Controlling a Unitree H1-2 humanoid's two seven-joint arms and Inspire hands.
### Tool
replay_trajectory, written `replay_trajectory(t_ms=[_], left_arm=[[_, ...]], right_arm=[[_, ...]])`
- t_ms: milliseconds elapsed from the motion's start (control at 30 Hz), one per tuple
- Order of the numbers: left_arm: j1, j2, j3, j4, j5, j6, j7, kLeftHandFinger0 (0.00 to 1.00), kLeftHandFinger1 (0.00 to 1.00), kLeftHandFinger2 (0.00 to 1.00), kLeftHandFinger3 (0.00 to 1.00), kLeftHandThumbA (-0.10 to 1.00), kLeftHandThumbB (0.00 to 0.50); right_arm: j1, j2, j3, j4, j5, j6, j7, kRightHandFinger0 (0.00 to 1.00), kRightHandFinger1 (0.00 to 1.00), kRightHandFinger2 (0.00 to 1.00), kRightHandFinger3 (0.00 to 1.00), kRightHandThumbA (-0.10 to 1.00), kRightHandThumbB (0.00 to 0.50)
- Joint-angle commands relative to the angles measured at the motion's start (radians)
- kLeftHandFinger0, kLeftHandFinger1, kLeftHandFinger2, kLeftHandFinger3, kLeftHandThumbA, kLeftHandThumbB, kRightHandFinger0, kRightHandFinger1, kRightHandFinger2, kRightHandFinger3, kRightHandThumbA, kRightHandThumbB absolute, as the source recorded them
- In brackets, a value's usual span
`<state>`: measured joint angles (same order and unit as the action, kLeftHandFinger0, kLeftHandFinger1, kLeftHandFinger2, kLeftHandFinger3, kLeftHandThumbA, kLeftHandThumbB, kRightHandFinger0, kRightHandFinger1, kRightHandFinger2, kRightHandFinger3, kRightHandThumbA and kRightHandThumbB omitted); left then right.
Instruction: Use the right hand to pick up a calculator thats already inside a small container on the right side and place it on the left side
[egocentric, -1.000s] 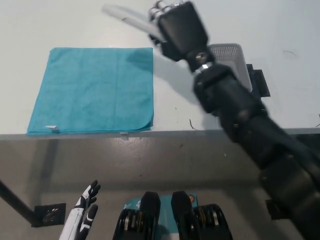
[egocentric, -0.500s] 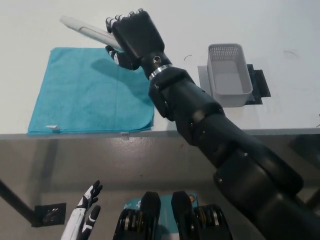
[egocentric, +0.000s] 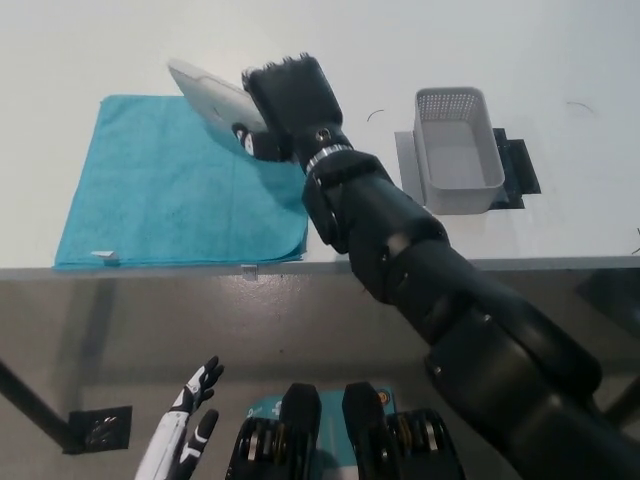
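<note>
My black right hand (egocentric: 287, 108) is shut on the pale grey calculator (egocentric: 212, 93), which juts out to the left of the hand, tilted, over the upper right part of the teal cloth (egocentric: 170, 185). The small grey perforated container (egocentric: 455, 148) stands to the right on the white table and has nothing in it. My white left hand (egocentric: 190, 432) rests open at the picture's lower left, below the table's edge.
The white table (egocentric: 500, 50) ends at a front edge just below the cloth. A dark flat mat (egocentric: 515, 160) lies under the container. My right arm stretches diagonally from the lower right across the table's middle.
My right hand has carried the calculator leftward and down from near the container to above the cloth, and the calculator now shows more of its face. The left hand shifted slightly right.
</note>
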<state>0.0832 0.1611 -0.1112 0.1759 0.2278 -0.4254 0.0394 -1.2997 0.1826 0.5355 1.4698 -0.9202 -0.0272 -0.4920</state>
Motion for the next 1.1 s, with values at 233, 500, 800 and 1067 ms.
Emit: replay_trajectory(t_ms=[233, 500, 800, 1067], left_arm=[[-0.017, 0.022, -0.004, -0.030, -0.006, -0.045, -0.015, 1.00, 1.00, 1.00, 1.00, 1.00, 0.055], [-0.019, 0.021, -0.004, -0.033, 0.000, -0.044, -0.021, 1.00, 1.00, 1.00, 1.00, 1.00, 0.042], [-0.027, 0.028, -0.007, -0.035, 0.000, -0.045, -0.029, 1.00, 1.00, 1.00, 1.00, 1.00, 0.032], [-0.031, 0.030, -0.001, -0.035, 0.000, -0.039, -0.041, 1.00, 1.00, 1.00, 1.00, 1.00, 0.051]], right_arm=[[0.030, 0.024, 0.042, -0.013, 0.054, 0.013, 0.047, 0.00, 0.00, 0.01, 0.36, -0.10, 0.298], [0.082, 0.052, 0.050, -0.013, 0.078, 0.007, 0.030, 0.00, 0.00, 0.05, 0.50, -0.10, 0.287], [0.026, 0.058, -0.044, -0.015, 0.206, 0.036, 0.200, 1.00, 1.00, 1.00, 1.00, 0.85, 0.500], [-0.086, 0.032, -0.201, -0.032, 0.333, -0.012, 0.275, 1.00, 1.00, 1.00, 1.00, 0.98, 0.500]])
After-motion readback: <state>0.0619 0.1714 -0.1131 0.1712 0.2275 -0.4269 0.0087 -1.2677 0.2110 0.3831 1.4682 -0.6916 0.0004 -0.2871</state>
